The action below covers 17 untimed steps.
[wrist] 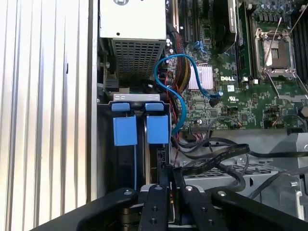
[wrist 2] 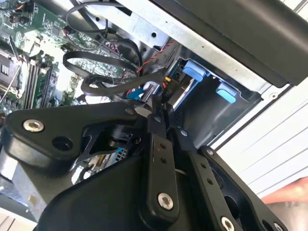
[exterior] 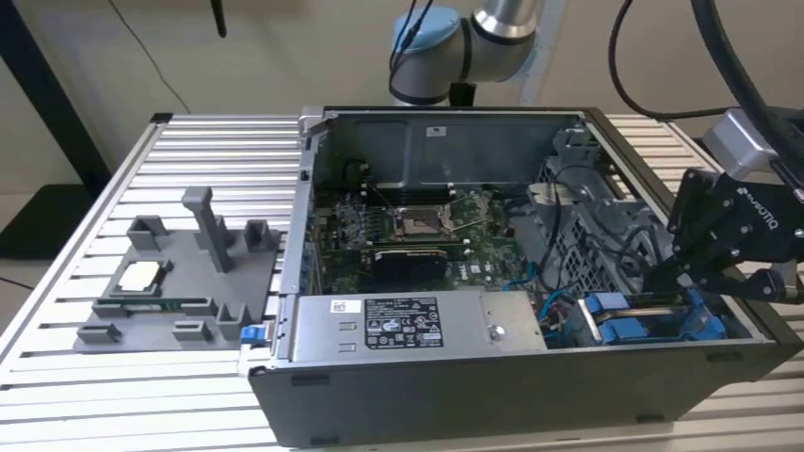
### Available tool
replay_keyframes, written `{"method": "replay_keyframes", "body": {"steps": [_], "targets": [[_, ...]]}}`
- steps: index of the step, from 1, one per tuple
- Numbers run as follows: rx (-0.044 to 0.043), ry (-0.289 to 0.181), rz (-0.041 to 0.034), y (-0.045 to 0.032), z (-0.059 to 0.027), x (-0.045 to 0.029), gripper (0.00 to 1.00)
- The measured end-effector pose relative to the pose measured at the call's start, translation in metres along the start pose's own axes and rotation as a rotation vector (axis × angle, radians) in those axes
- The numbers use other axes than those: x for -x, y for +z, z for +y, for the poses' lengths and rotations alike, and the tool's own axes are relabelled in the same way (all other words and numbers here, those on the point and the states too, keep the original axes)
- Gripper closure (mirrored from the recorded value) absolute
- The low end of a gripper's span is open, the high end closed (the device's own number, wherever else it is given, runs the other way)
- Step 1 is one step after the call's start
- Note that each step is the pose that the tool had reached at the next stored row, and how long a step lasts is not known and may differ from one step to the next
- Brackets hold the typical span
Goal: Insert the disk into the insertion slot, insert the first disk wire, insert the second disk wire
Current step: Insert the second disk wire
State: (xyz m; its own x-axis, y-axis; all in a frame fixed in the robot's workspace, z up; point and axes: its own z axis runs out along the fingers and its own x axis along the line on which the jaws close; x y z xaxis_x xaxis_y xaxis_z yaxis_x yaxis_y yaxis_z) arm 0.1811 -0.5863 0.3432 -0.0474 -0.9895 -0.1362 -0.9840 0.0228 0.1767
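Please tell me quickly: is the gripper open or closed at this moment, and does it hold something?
Black gripper: fingers closed together, at the blue-framed drive bay among black cables; what it pinches cannot be told.

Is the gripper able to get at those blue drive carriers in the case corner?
Probably yes: the gripper hangs right beside the blue carriers, the case is open on top, and only loose black cables lie nearby.

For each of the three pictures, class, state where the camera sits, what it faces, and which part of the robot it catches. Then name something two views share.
Exterior view: off the arm, above the table, facing the open computer case; the gripper reaches in at the exterior view's right.
First wrist view: on the arm, facing down at the motherboard and blue drive-bay tabs; gripper links show.
Second wrist view: on the arm, behind the gripper, facing black cables.
Shared: both wrist views show the blue tabs.
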Motion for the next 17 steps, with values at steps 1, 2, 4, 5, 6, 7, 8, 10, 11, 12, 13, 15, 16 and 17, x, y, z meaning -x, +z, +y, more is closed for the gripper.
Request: {"method": "replay_keyframes", "body": {"steps": [1,2,4,5,6,7,8,10,11,12,13,15,16,17], "targets": [[0.0002,0.0,0.0001,0.0006,-0.0001,-0.0001,0.84],[0.0002,0.0,0.0002,0.001,-0.0002,-0.0001,0.84],[0.0003,0.0,0.0003,0.0016,-0.0003,-0.0002,0.84],[0.0003,0.0,0.0002,0.0019,-0.0004,-0.0003,0.84],[0.0003,0.0,0.0002,0.002,-0.0006,-0.0003,0.84],[0.0007,0.0,0.0001,0.0021,-0.0011,-0.0004,0.84],[0.0012,0.0,0.0,0.002,-0.0015,-0.0006,0.84],[0.0023,0.0,0.0001,0.0017,-0.0027,-0.001,0.84],[0.0026,0.0,0.0001,0.0018,-0.003,-0.0012,0.84],[0.0026,0.0,0.0,0.0018,-0.003,-0.0014,0.84],[0.0026,0.001,0.0,0.002,-0.0031,-0.0016,0.84],[0.0027,0.0,0.0001,0.0022,-0.0033,-0.002,0.84],[0.0027,0.0,0.0001,0.0023,-0.0033,-0.0021,0.84],[0.0026,0.0,0.0002,0.0024,-0.0034,-0.0022,0.84]]}}
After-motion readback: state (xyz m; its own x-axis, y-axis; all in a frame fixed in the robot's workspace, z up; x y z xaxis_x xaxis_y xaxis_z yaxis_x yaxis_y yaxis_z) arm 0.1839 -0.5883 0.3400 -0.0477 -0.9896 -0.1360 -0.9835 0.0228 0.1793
